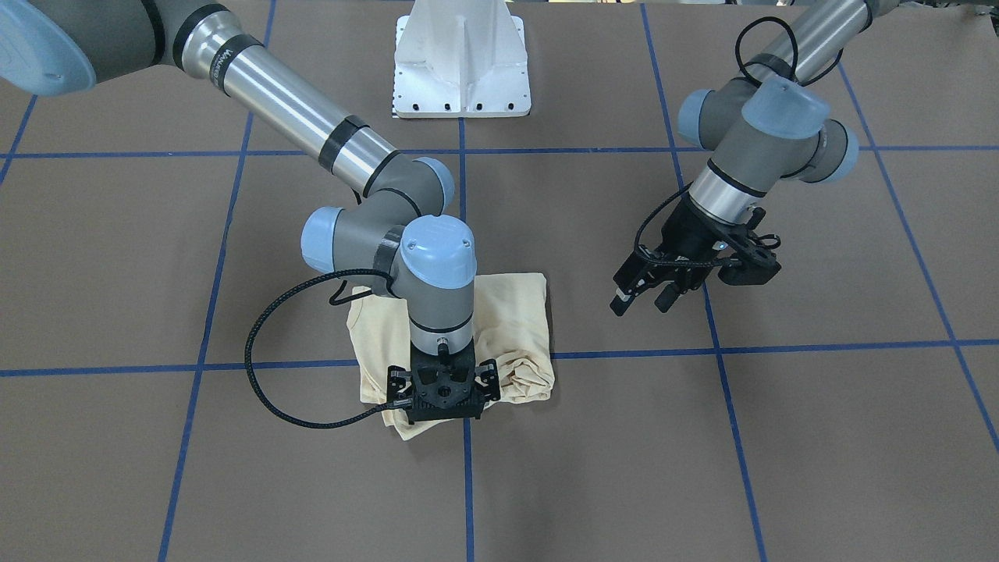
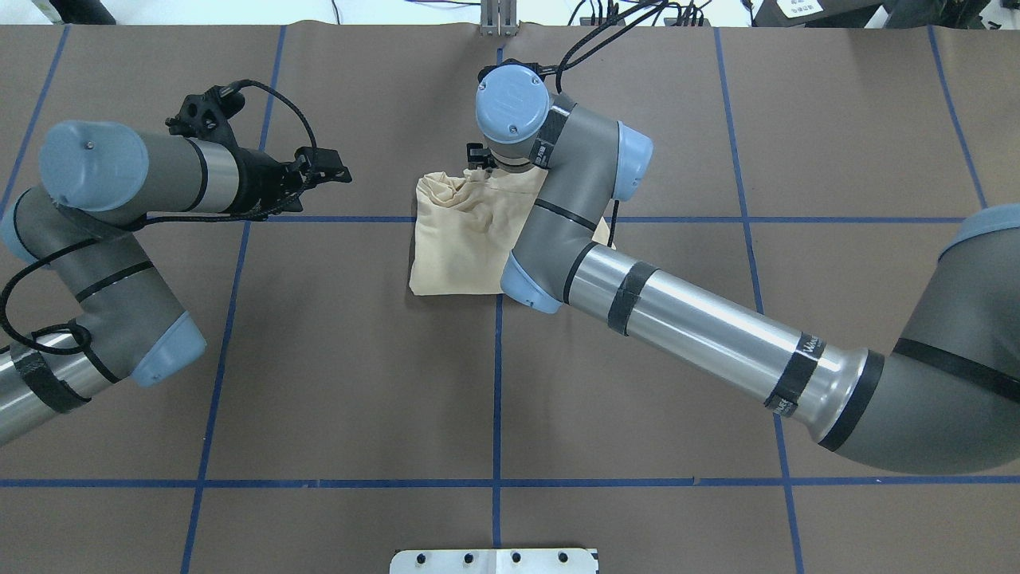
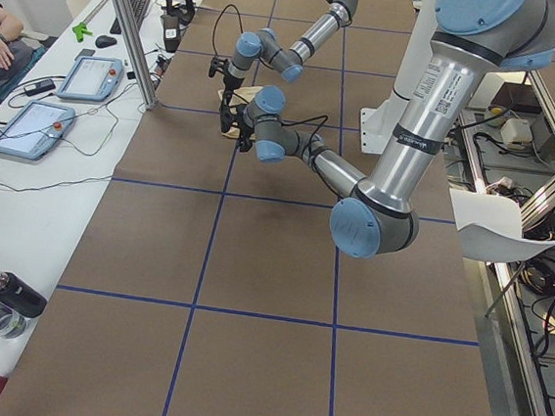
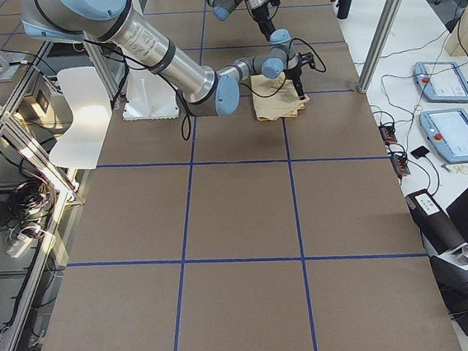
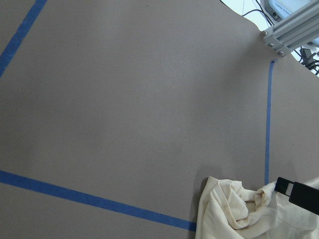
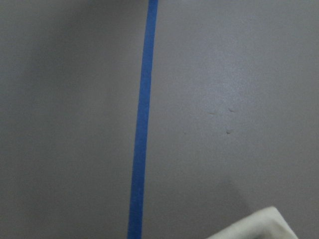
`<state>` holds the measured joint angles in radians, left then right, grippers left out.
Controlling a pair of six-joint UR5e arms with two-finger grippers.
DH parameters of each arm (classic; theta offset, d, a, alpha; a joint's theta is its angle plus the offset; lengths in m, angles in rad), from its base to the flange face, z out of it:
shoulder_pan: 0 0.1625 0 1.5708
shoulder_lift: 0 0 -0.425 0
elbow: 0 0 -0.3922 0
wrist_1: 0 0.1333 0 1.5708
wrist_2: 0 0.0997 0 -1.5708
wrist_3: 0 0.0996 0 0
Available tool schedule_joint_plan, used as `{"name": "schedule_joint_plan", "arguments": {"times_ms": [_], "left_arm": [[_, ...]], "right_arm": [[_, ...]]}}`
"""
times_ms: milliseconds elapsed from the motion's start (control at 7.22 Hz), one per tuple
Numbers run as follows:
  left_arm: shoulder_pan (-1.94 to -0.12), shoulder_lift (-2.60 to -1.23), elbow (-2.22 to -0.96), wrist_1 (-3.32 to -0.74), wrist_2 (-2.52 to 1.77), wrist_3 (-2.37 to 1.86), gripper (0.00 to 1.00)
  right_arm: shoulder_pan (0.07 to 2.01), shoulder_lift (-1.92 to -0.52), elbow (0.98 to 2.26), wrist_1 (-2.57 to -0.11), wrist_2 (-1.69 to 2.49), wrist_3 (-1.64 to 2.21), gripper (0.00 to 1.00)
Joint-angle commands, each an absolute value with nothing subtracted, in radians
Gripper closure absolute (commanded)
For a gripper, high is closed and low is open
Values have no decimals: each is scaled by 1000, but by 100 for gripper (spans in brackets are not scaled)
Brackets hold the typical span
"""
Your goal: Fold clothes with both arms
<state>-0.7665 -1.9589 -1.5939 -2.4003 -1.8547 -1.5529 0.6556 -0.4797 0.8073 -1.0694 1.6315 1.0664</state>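
A: Overhead, reading left to right. The left gripper (image 2: 325,170) hangs above the bare table (image 2: 358,359), well apart from the cloth. Its fingers are spread wide and it holds nothing.

B: And the T-shirt (image 2: 454,247)?

A: Mid-table, lying over a crossing of the blue tape lines (image 2: 497,383). It is already a compact cream bundle, and no print shows. The edge nearest the robot lies flat. The far edge is rumpled, with folds bunched at its left corner.

B: The right gripper (image 1: 442,400)?

A: It points straight down on that far edge, onto the cloth. The fingers show in the front view, and they are spread, but the views leave open the question of pinching fabric.

B: The step in hand, then?

A: Probably pressing or tidying the last fold. His judgement is that thin fabric will drag and unfold if the right arm slides sideways, so a straight lift suits. The rumpled corner sits on the left gripper's side. That arm could smooth it, coming in low and slow and keeping clear of the other arm.
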Motion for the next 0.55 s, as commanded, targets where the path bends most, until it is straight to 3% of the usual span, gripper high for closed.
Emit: {"name": "schedule_joint_plan", "arguments": {"times_ms": [0,277,416], "left_arm": [[-769,-1960,-1595,-2401,-1855,-1552,0],[-794,-1959,-1598,-2401,-1873,-1551,0],[-823,-1951,-1606,-2401,-1908,-1502,0]], "right_arm": [[667,-466,788,-1049,1629,1068,2],[716,-469,825,-1055,1687,1057,1],[762,-515,924,-1118,1768,1028,1]]}}
